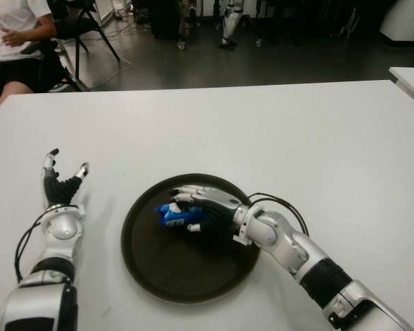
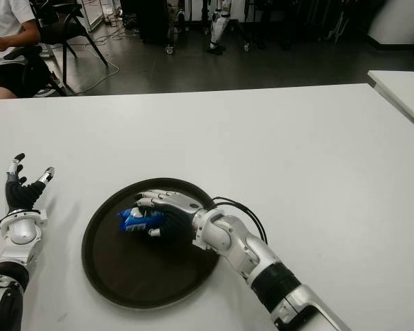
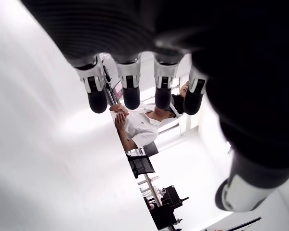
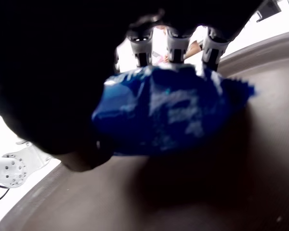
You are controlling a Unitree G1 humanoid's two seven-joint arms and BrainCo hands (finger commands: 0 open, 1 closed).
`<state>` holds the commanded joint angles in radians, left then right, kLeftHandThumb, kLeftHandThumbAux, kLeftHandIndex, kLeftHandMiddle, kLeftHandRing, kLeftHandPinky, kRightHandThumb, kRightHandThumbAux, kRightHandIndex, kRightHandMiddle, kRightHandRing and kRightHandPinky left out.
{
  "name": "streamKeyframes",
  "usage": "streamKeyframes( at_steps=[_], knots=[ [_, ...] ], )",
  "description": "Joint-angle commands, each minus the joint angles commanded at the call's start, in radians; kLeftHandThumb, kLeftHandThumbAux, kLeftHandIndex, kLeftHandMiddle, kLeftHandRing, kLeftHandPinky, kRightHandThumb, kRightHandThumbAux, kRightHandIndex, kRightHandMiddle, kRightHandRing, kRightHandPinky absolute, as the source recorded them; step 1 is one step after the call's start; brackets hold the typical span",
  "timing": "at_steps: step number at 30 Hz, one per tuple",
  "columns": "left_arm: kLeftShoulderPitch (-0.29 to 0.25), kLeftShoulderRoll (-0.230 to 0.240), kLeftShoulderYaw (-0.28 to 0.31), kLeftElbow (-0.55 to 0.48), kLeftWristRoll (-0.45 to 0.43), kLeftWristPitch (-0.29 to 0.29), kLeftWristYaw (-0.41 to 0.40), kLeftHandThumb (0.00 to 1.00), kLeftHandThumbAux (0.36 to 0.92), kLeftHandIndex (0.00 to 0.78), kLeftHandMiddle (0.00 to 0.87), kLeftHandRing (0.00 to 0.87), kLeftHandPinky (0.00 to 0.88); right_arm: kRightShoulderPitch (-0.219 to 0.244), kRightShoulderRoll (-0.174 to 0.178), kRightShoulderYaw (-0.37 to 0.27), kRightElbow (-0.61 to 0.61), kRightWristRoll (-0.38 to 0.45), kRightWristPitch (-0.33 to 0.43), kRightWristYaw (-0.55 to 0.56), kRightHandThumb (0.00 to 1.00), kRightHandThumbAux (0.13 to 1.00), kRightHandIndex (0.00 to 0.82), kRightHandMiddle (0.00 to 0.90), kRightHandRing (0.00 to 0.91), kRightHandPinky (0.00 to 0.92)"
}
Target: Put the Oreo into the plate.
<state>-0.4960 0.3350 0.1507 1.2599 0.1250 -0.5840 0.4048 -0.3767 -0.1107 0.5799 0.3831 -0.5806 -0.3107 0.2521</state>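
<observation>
A blue Oreo packet (image 1: 171, 214) is held in my right hand (image 1: 196, 205), whose fingers curl over it above the dark round plate (image 1: 183, 276). In the right wrist view the blue packet (image 4: 168, 115) sits under the fingertips (image 4: 177, 46), just above the plate's brown floor (image 4: 192, 192). Whether the packet touches the plate I cannot tell. My left hand (image 1: 61, 181) shows on the white table (image 1: 262, 131) to the left of the plate, fingers spread and holding nothing.
A person (image 1: 17, 41) sits on a chair beyond the table's far left corner. Another white table (image 1: 410, 79) edges in at the far right. Cables (image 1: 279, 203) loop from my right wrist beside the plate.
</observation>
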Motion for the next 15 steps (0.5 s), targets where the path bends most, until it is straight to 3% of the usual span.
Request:
streamKeyframes(
  at_steps=[15],
  knots=[
    [0.002,-0.004,0.004,-0.001,-0.004,0.004,0.010,0.000,0.711,0.012,0.009,0.000,0.000,0.000,0.001,0.003,0.010,0.018,0.000,0.035,0.000,0.660,0.000,0.000,0.000,0.000]
  ],
)
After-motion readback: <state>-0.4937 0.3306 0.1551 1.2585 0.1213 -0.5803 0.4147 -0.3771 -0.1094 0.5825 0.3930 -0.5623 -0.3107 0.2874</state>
